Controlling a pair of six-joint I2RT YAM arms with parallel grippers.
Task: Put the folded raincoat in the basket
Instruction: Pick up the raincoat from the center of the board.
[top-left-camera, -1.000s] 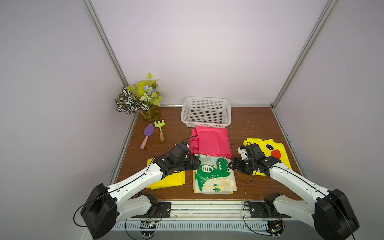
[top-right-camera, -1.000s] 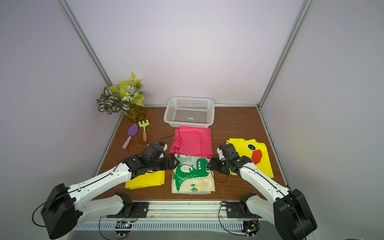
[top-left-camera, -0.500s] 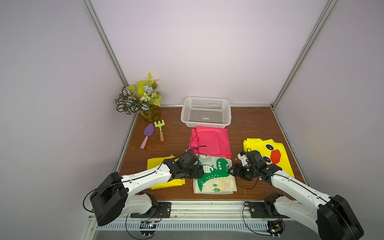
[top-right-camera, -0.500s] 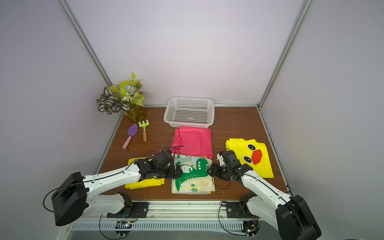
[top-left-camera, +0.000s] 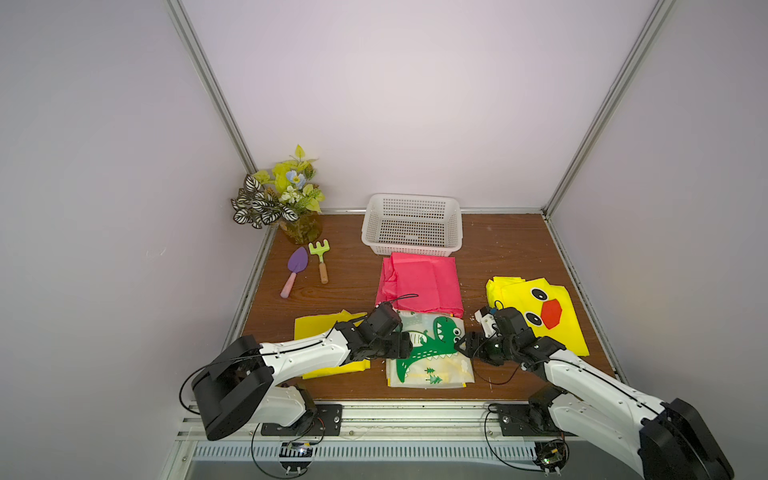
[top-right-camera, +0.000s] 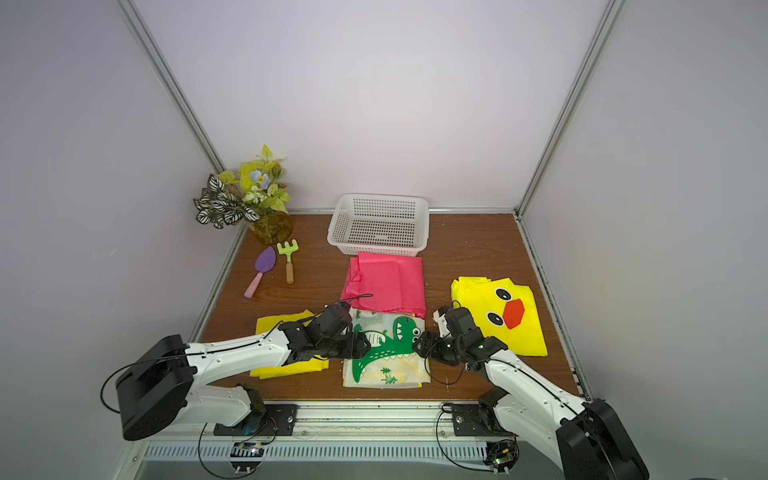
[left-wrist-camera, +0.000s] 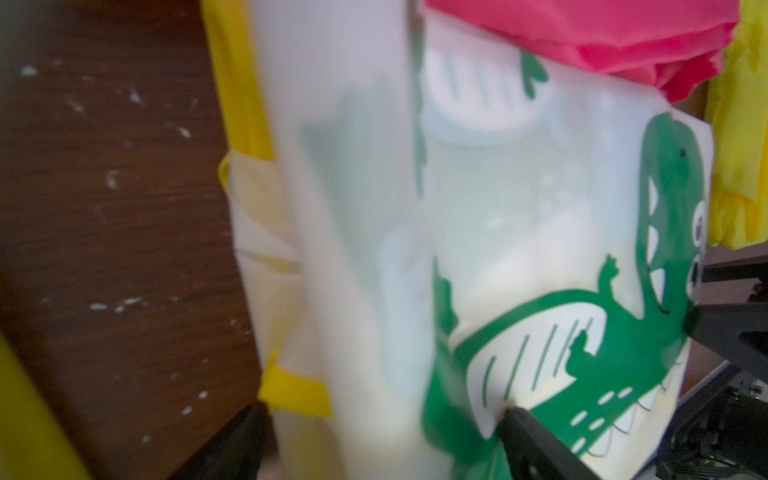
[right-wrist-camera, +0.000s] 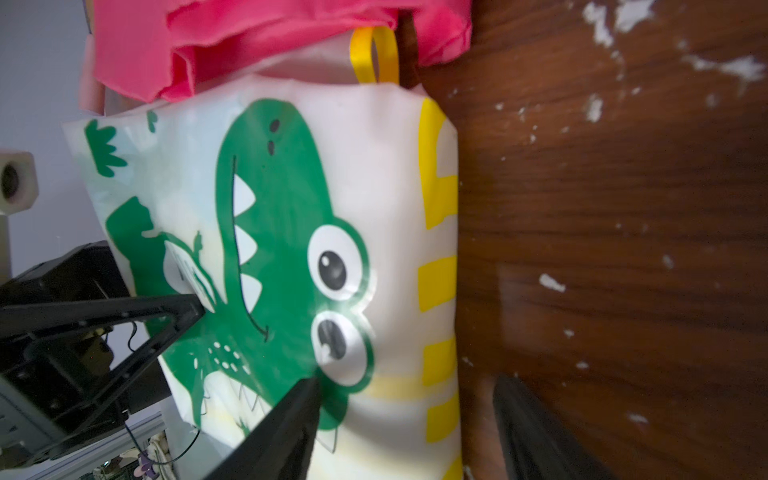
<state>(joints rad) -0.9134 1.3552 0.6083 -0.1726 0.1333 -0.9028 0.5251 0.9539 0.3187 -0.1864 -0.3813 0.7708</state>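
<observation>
The folded raincoat (top-left-camera: 432, 357) (top-right-camera: 388, 357), pale with a green dinosaur print, lies flat at the front centre of the table. My left gripper (top-left-camera: 405, 351) (top-right-camera: 361, 347) is at its left edge, open. In the left wrist view the left gripper (left-wrist-camera: 382, 415) straddles the raincoat (left-wrist-camera: 519, 249): one finger lies on the print, the other beside the edge. My right gripper (top-left-camera: 463, 347) (top-right-camera: 419, 345) is open at the right edge. The right wrist view shows the right gripper (right-wrist-camera: 407, 386) astride the yellow-striped border of the raincoat (right-wrist-camera: 291, 208). The white basket (top-left-camera: 415, 250) (top-right-camera: 376, 249) stands empty at the back.
A pink folded raincoat (top-left-camera: 419, 286) lies between the basket and the dinosaur one, overlapping its far edge. A yellow duck raincoat (top-left-camera: 540, 316) lies at the right, a plain yellow one (top-left-camera: 316, 328) under my left arm. A plant (top-left-camera: 286, 199), purple trowel (top-left-camera: 297, 266) and green rake (top-left-camera: 320, 257) are back left.
Both grippers have come forward and down along the dinosaur raincoat's sides. The left gripper has slid in over the left edge, and its jaws have narrowed a little.
</observation>
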